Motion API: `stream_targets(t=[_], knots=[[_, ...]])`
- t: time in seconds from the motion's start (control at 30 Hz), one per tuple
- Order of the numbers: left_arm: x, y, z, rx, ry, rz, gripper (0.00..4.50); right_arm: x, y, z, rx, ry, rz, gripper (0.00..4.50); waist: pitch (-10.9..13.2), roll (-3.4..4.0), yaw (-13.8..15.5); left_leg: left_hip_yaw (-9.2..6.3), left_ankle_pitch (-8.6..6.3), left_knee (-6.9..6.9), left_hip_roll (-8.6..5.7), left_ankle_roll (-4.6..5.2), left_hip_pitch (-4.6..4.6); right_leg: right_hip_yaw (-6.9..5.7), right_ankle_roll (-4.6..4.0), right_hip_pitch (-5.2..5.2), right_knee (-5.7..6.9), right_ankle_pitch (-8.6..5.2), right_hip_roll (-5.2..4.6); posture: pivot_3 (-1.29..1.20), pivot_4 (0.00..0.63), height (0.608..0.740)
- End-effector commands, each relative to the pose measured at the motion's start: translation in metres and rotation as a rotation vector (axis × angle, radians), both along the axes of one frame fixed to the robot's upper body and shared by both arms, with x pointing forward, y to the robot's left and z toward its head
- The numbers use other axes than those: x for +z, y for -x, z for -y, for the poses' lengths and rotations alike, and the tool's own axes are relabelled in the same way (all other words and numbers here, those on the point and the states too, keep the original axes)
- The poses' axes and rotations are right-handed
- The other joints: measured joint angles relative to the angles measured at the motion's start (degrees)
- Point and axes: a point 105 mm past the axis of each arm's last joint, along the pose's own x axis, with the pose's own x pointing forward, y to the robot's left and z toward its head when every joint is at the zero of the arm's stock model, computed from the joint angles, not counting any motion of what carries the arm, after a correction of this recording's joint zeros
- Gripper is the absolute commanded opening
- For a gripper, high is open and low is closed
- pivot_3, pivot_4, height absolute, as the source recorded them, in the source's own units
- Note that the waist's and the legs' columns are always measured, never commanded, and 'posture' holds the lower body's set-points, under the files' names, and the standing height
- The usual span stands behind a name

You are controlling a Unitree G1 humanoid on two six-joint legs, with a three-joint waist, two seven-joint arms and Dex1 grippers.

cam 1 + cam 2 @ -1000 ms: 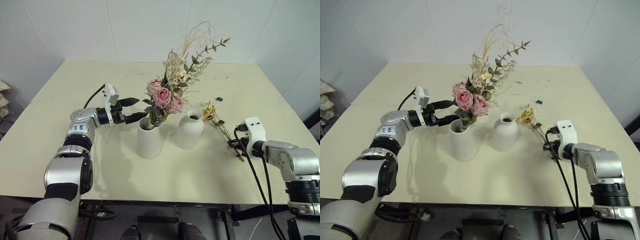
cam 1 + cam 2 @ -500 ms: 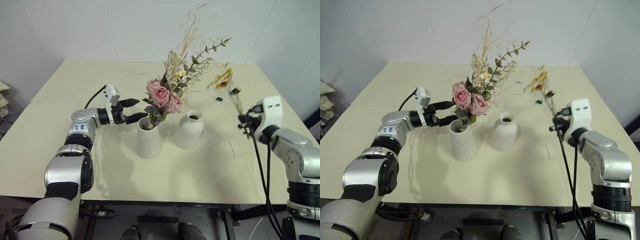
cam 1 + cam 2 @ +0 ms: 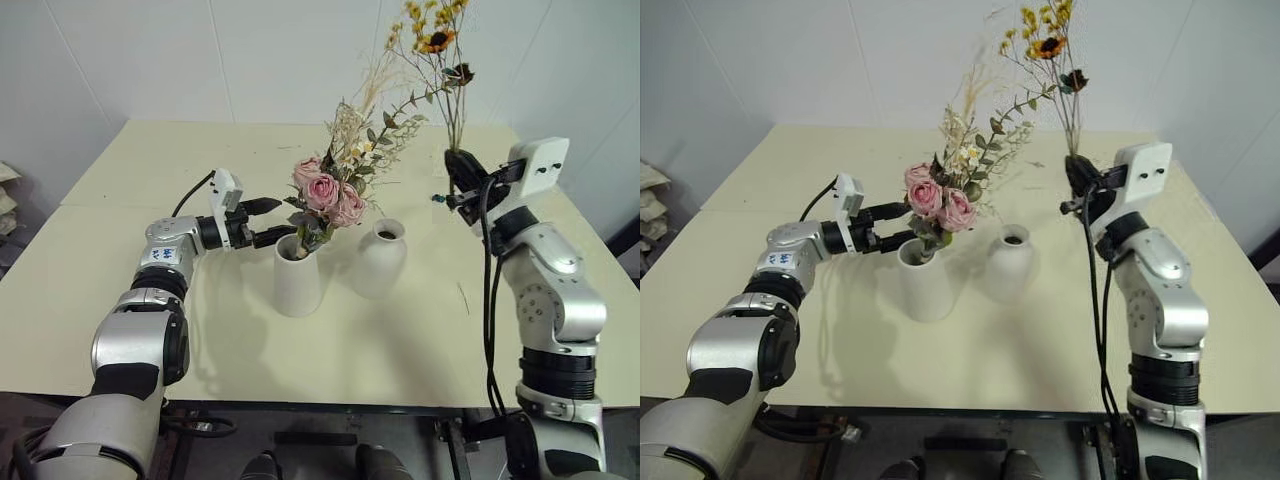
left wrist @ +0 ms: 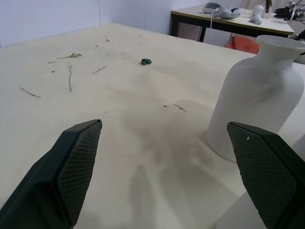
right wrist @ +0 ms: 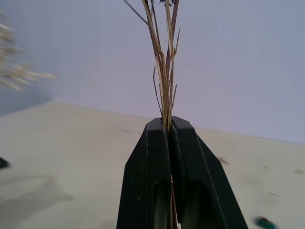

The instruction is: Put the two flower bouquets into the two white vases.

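Pink roses, dried grasses and green leaves make up the large bouquet (image 3: 340, 170), which is seated in the cone-shaped white vase (image 3: 297, 276) near the middle of the pale table (image 3: 120, 190). Its blooms are seen just above the wide mouth, while the grasses and a leafy sprig are spread up and to the right. The rounded bottle-shaped vase (image 3: 379, 259) is placed just beside the cone, on its right, and its narrow mouth is empty. The thin sprig of yellow flowers (image 3: 440, 60) is held upright, well above the table and to the right of the bottle vase; its stems are pinched between the closed fingers of the right gripper (image 5: 167, 136), and its flower heads are raised higher than the top of the large bouquet. The left gripper (image 3: 268, 220) is held level just left of the cone vase's rim, close to the roses, with its two fingers spread wide and nothing gripped between them. A small green scrap (image 4: 146, 61) and bits of dried stem are scattered on the table behind the vases.
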Motion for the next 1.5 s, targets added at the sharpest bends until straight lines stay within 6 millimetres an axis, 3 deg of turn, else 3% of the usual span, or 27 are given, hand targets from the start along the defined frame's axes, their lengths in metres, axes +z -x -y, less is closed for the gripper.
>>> stream_targets(t=[0.03,0.27,0.43,0.67,1.03,1.13,1.5], knots=[[0.016,-0.002,-0.002,0.011,0.008,0.041,4.5,0.009,0.011,-0.021,0.106,-0.043,0.069,0.03,0.0,0.0,0.0,0.0,0.0,0.0,0.0,0.0,0.0,0.0,0.0,0.0,0.0,0.0,0.0,0.0,0.15,0.74],[0.017,-0.002,-0.006,0.018,0.012,0.043,4.5,0.001,0.013,-0.047,0.231,-0.087,0.039,0.03,0.0,0.0,0.0,-0.01,0.0,0.0,0.0,0.0,0.0,0.0,0.0,-0.01,0.06,0.0,0.01,0.0,0.15,0.74],[0.018,-0.001,-0.008,0.024,0.015,0.045,4.5,-0.004,0.011,-0.049,0.236,-0.097,0.018,0.03,0.0,0.0,-0.03,-0.02,0.0,0.0,0.0,0.0,0.0,0.0,0.0,-0.01,0.06,0.0,0.01,0.0,0.15,0.74],[0.017,-0.001,-0.01,0.03,0.018,0.043,4.5,-0.028,0.009,-0.054,0.261,-0.096,-0.049,0.03,0.0,0.0,-0.03,-0.02,0.0,-0.01,0.0,0.0,0.0,-0.01,0.0,-0.02,0.06,0.0,0.01,0.0,0.15,0.74],[0.018,-0.002,-0.01,0.03,0.024,0.042,4.5,-0.041,0.001,-0.051,0.243,-0.089,-0.066,0.03,0.0,0.0,-0.03,-0.02,0.0,-0.02,0.01,0.0,0.01,-0.01,0.0,-0.02,0.04,0.0,0.01,0.0,0.15,0.74],[0.018,-0.002,-0.01,0.032,0.027,0.043,4.5,-0.044,0.003,-0.05,0.241,-0.087,-0.067,0.71,0.0,0.0,-0.02,-0.02,0.0,-0.03,0.01,0.0,0.0,-0.01,0.0,-0.02,0.03,0.0,0.01,0.0,0.15,0.74],[0.017,-0.002,-0.01,0.032,0.029,0.044,4.5,-0.048,0.023,-0.045,0.233,-0.059,-0.059,4.44,0.0,0.0,-0.03,-0.02,0.0,-0.02,0.01,0.0,0.01,-0.01,0.0,-0.02,-0.03,0.0,0.02,0.0,0.15,0.74]])
